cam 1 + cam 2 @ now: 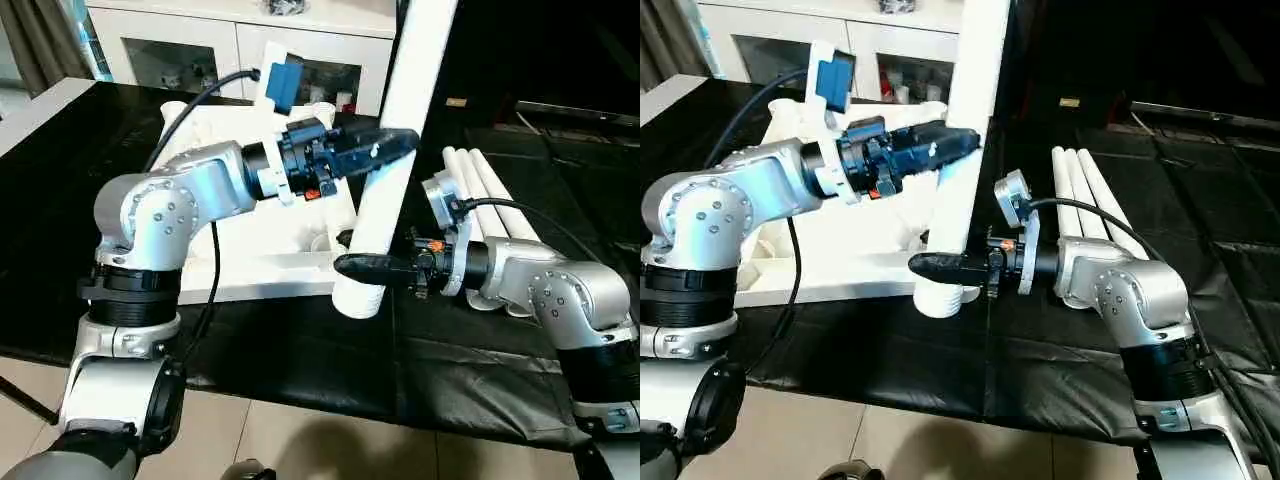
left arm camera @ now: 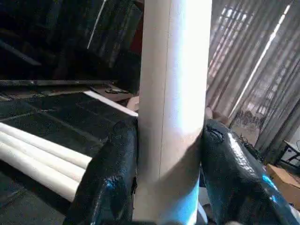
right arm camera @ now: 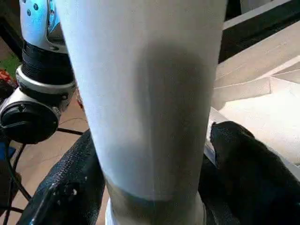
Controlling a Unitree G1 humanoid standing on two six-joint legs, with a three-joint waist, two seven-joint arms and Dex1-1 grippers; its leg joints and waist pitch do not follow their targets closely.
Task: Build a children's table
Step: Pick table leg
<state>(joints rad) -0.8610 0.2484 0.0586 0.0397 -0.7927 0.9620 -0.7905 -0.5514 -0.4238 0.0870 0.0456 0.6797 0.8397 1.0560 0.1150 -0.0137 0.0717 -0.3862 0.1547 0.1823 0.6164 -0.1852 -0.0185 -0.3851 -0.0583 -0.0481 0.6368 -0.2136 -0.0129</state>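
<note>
One white leg [image 1: 415, 70] stands nearly upright, leaning a little to the right at its top. My left gripper [image 1: 390, 150] is shut on the leg's middle, and both fingers [image 2: 110, 178] press its sides. Lower down, my right gripper [image 1: 360, 262] is shut on the same leg just above its ribbed foot, with black fingers [image 3: 253, 159] on either side. The foot is at the near right corner of the white tabletop [image 1: 250, 265], which lies underside up on the black table. Whether the foot touches the tabletop is hidden.
Three more white legs [image 1: 490, 190] lie side by side on the black table, right of the tabletop and behind my right arm. A white glass-door cabinet [image 1: 200, 40] stands at the back. The table's near edge [image 1: 300, 395] drops to a tiled floor.
</note>
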